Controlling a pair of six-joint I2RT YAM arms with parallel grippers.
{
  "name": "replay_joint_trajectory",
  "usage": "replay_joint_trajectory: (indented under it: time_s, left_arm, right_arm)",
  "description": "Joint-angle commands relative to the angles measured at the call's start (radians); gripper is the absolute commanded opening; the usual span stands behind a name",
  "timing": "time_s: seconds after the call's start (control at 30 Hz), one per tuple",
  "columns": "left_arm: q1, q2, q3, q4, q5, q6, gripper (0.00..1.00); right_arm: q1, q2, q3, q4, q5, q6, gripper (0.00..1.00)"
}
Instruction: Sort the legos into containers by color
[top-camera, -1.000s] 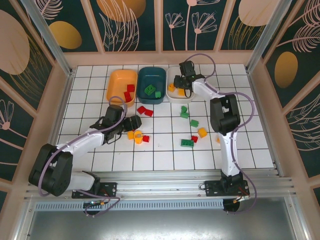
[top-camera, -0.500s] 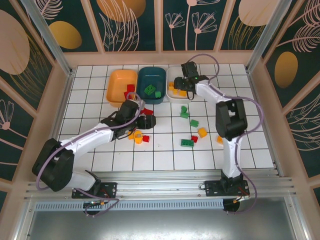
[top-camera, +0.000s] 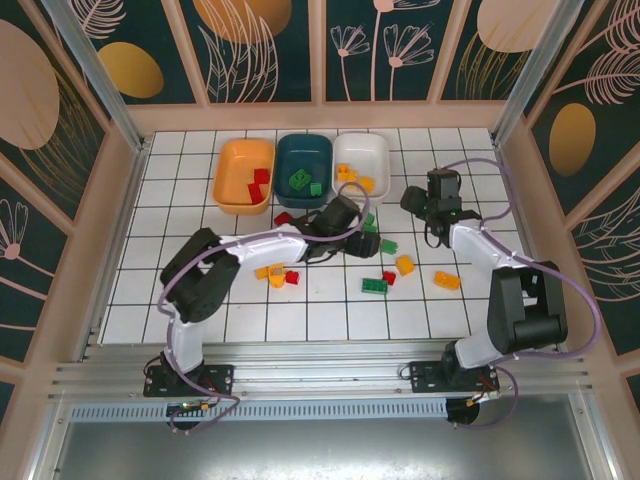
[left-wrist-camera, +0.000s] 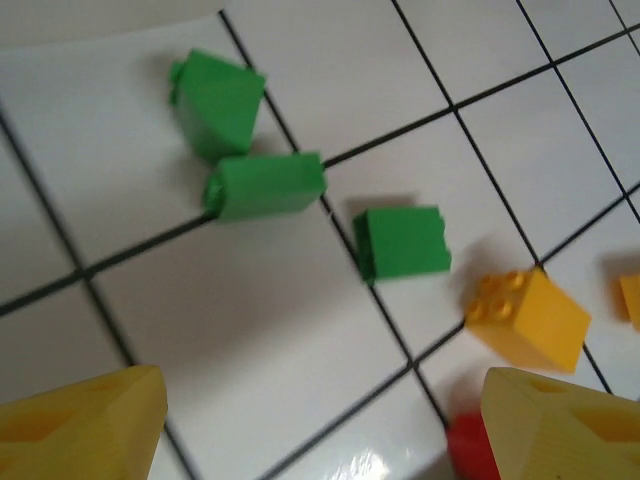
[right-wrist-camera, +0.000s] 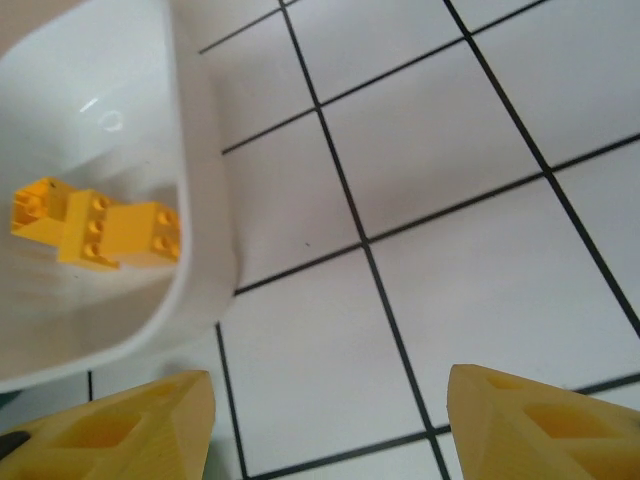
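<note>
Bench (top-camera: 330, 320), 12 o'clock edge: orange tub (top-camera: 238, 165), red legos (top-camera: 262, 176); teal tub (top-camera: 306, 154), 2 green legos (top-camera: 297, 179); white tub (top-camera: 371, 154), yellow legos (top-camera: 366, 184). Left fingers (left-wrist-camera: 90, 420), right fingers (right-wrist-camera: 540, 430): wide apart, empty.

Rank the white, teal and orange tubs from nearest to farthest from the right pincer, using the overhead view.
1. Nearest: white tub, just left of the right pincer, right end of the row.
2. Next: teal tub, middle of the row.
3. Farthest: orange tub, left end.
</note>
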Motion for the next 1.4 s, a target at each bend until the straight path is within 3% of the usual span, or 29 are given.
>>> replay_joint_trajectory:
  time_s: [0.0,0.2,0.63,0.8,1.1,1.37]
  left_arm:
    - [0.006,0.085,0.136,-0.083,-0.109,-0.011,0.82]
    - [0.006,0.236,0.338,-0.197,-0.149,0.002,0.82]
    - [0.004,0.385,0.493,-0.286,-0.238,-0.001,0.73]
    - [0.003,0.428,0.525,-0.284,-0.23,-0.001,0.59]
    - [0.002,0.381,0.481,-0.268,-0.22,0.006,0.41]
    - [0.003,0.096,0.242,-0.147,-0.156,0.024,0.34]
  right_arm:
    - [-0.009,-0.072,-0.032,0.056,-0.011,0.023,0.65]
    - [-0.032,-0.131,-0.077,0.056,0.008,0.01,0.65]
    - [-0.054,-0.162,-0.119,0.096,0.004,0.0,0.67]
    - [-0.055,-0.158,-0.114,0.096,-0.009,0.0,0.66]
    - [-0.056,-0.171,-0.125,0.097,-0.003,-0.004,0.66]
    - [-0.056,-0.176,-0.136,0.113,-0.018,0.002,0.65]
